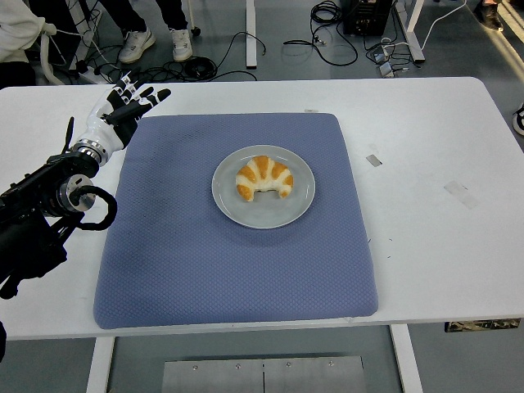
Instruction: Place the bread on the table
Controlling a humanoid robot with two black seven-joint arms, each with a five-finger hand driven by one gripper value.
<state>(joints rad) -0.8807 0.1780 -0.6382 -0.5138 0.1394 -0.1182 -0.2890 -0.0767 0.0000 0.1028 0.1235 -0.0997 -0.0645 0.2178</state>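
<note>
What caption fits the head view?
Croissant on grey plate, blue mat; open left robot hand at mat's corner.

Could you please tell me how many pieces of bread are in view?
1. The bread lies on the grey plate, in the middle of the blue mat. Nothing seems hidden.
</note>
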